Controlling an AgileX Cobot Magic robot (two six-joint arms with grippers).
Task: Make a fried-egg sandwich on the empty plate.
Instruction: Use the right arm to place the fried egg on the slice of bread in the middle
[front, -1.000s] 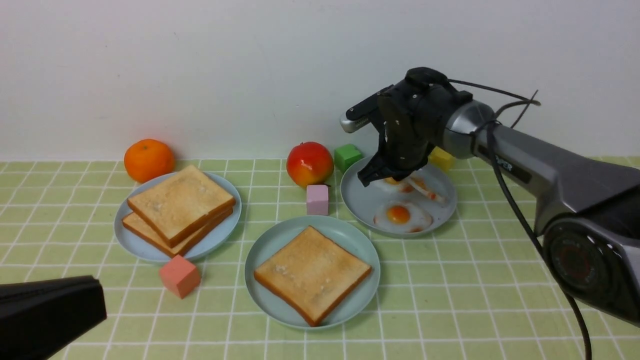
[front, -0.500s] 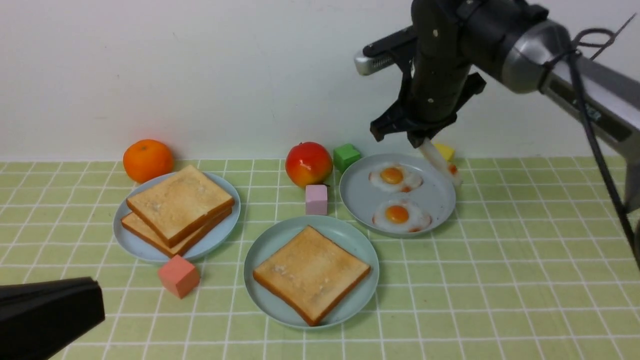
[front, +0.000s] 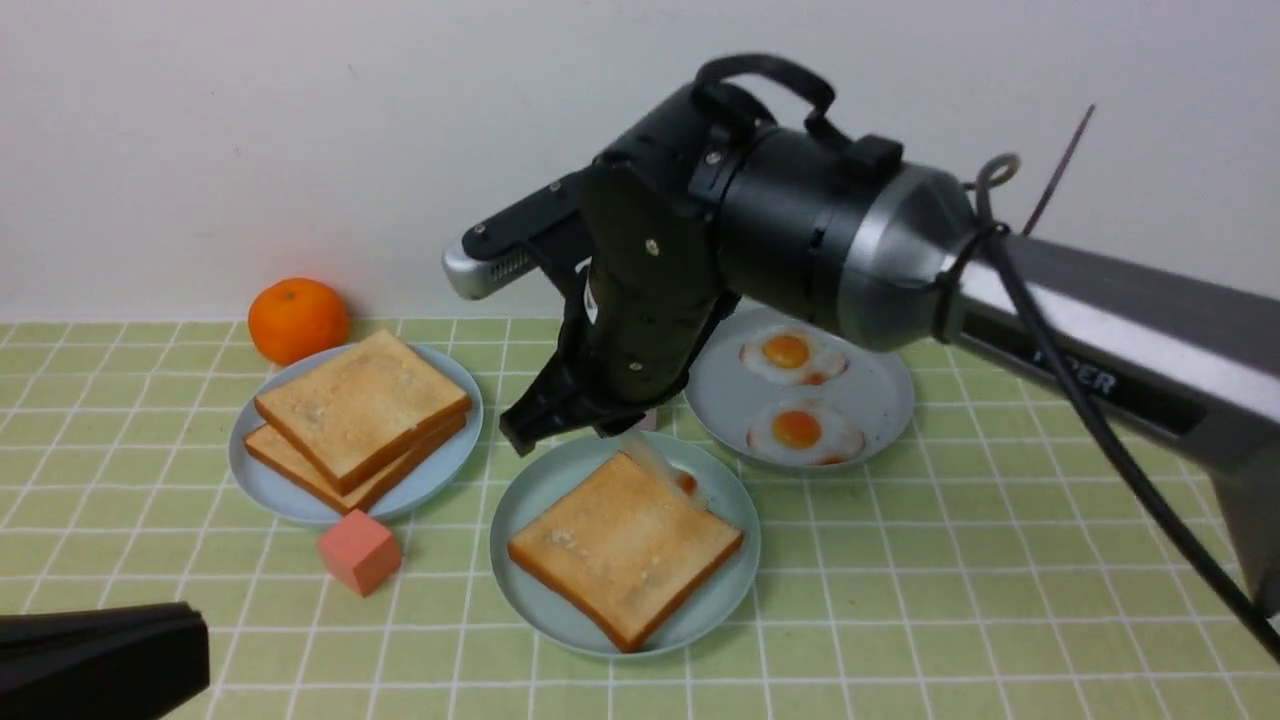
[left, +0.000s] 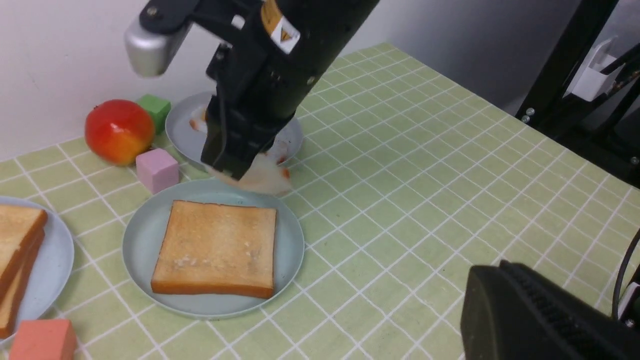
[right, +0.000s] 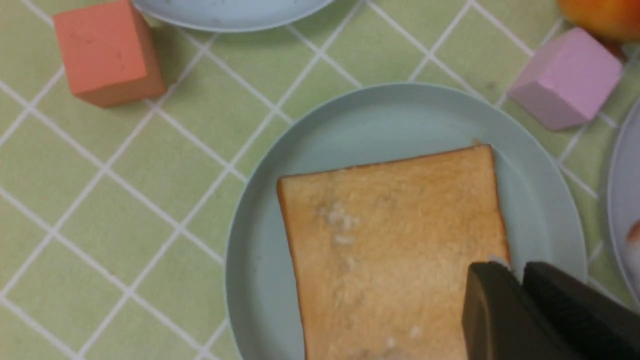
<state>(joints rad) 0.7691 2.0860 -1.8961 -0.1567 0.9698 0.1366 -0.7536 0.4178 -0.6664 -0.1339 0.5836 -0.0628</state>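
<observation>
The right claw (front: 580, 425) is clamped on the rim of a fried egg (left: 265, 180). The egg dangles over the far corner of the toast (front: 620, 545) on the mint plate (front: 535, 490), mid-table (front: 1000, 560) toward the front edge, probably ready to be laid flat. The left claw (front: 150, 655) sits closed at the front left corner, out of the way.

Rm open R/front of mint plate (front: 530, 490); pink cube (left: 157, 170), egg plate (front: 880, 400) crowd rear.

Golden-brown toast (front: 625, 545) on a pale mint plate (front: 530, 492), white egg (left: 267, 179) with orange yolk, green white-gridded tabletop (front: 950, 580)
</observation>
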